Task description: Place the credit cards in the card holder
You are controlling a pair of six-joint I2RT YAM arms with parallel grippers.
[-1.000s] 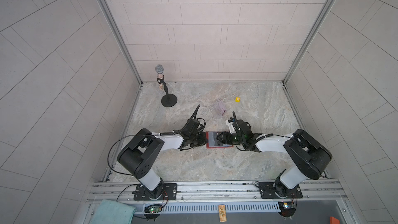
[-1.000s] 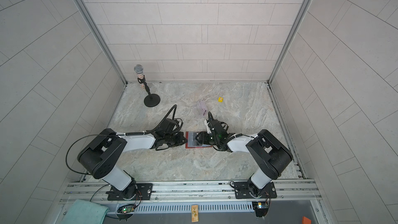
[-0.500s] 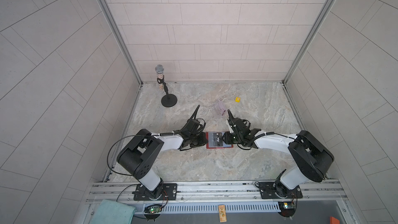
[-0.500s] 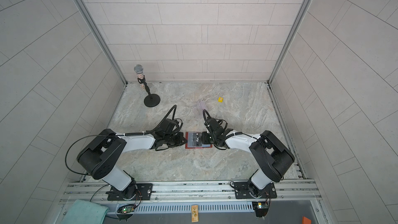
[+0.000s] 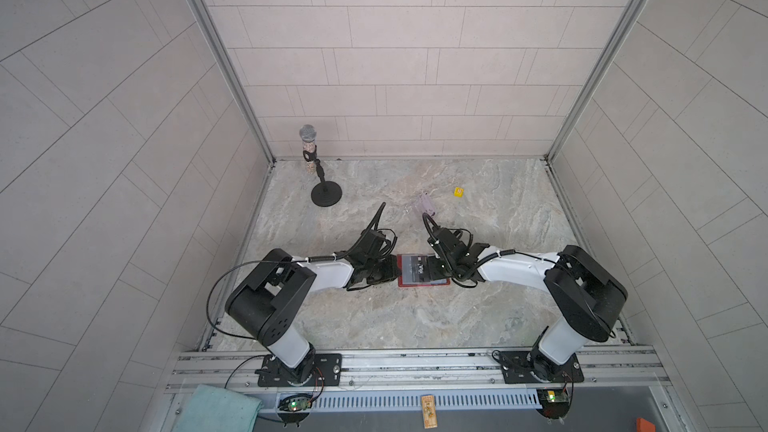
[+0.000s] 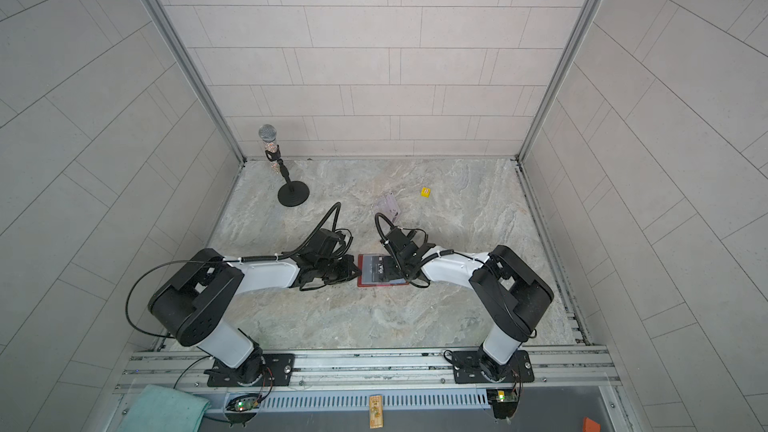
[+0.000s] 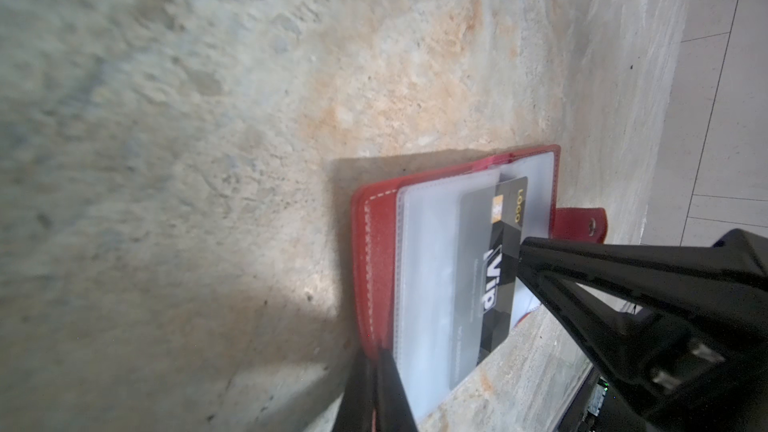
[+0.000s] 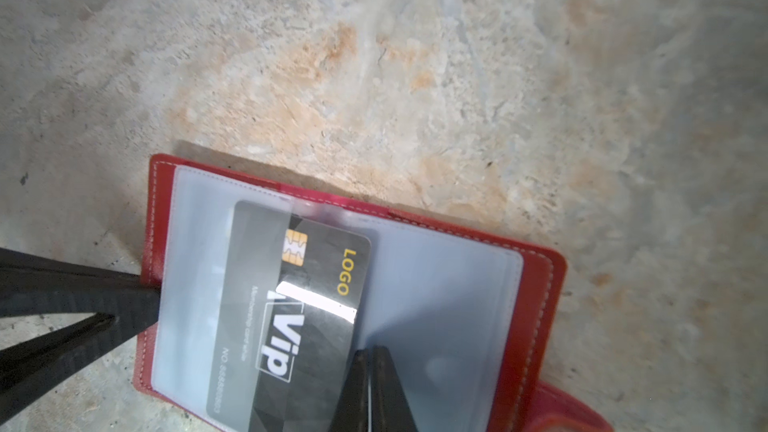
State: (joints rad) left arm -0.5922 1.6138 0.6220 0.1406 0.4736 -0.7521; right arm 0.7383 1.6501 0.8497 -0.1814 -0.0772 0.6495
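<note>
The red card holder (image 5: 422,283) (image 6: 380,283) lies open on the table between both arms, its clear sleeves facing up (image 8: 440,305) (image 7: 428,284). A black credit card (image 8: 316,284) (image 7: 498,268) (image 5: 419,270) marked "Vip" sits half inside one sleeve, with its chip end sticking out. My left gripper (image 7: 380,355) (image 5: 395,274) is shut on the holder's red cover edge. My right gripper (image 8: 369,351) (image 7: 519,249) (image 6: 399,270) is shut at the card's free edge, with a thin pale line between its jaws.
A microphone on a round black stand (image 5: 326,197) is at the back left. A small yellow die (image 5: 459,192) and a pale pinkish see-through piece (image 5: 426,205) lie behind the arms. A teal cloth (image 5: 216,409) hangs off the front rail.
My right gripper has closed from open and shifted left over the holder onto the card's edge. The left gripper and the holder have stayed put.
</note>
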